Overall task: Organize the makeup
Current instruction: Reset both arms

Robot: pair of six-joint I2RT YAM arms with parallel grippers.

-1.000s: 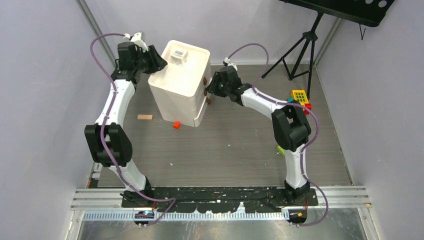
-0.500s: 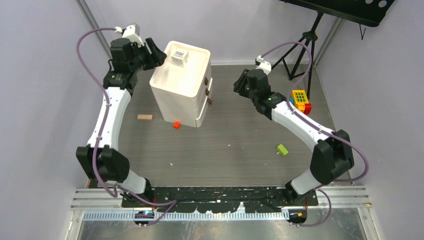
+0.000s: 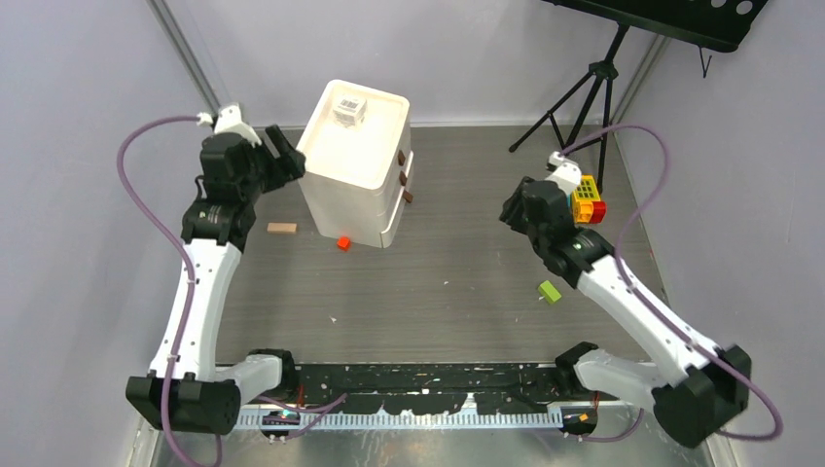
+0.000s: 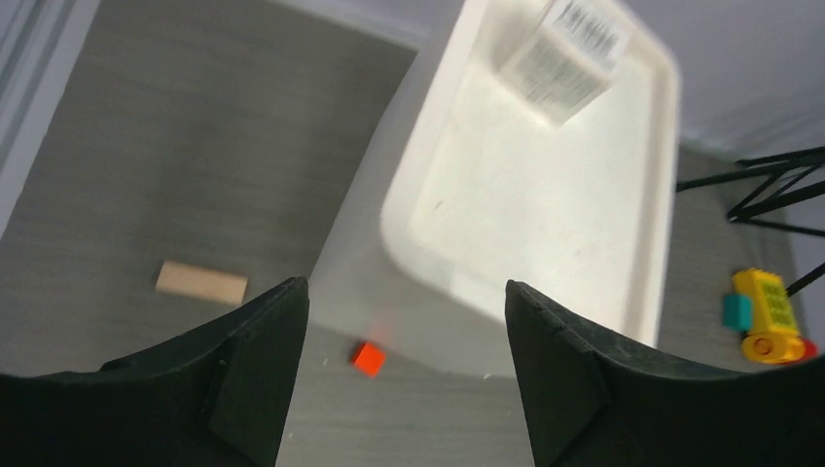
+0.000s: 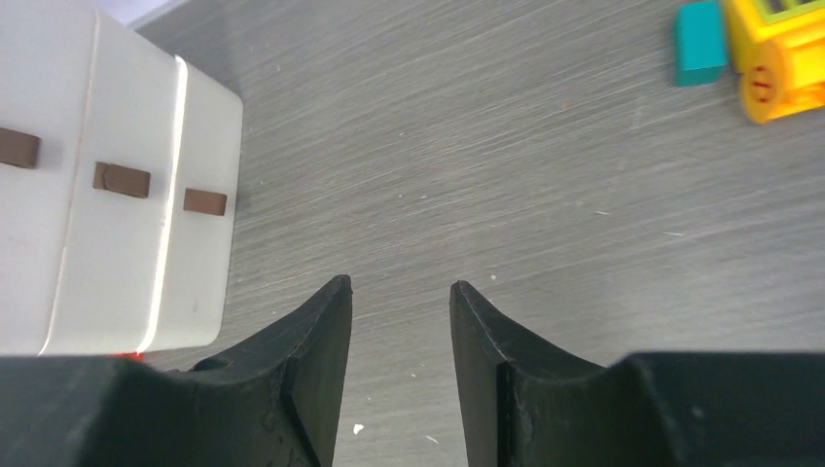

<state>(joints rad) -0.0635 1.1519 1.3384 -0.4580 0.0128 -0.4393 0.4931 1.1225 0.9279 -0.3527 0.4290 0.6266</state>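
A clear barcoded box [image 3: 348, 109] lies on the top tray of the white drawer cabinet [image 3: 365, 199]. It also shows in the left wrist view [image 4: 564, 58], blurred, at the tray's far end. No other makeup is in view. My left gripper [image 3: 283, 153] is open and empty, in the air just left of the cabinet's top; in its own view [image 4: 404, 284] it looks down past the cabinet's rim [image 4: 409, 209]. My right gripper [image 3: 514, 208] is open and empty, well right of the cabinet; in its own view [image 5: 399, 282] it is over bare floor.
The cabinet's three drawers with brown handles [image 5: 122, 178] look shut. A small red cube [image 3: 342, 243] and a wooden block [image 3: 282, 228] lie by the cabinet. A green block [image 3: 550, 291] and a yellow-red toy [image 3: 585, 197] lie right. A tripod [image 3: 584, 92] stands at the back.
Both arms have drawn back from the cabinet. My right gripper left the drawer handles and moved right and nearer. My left gripper moved up and to the left of the cabinet's top.
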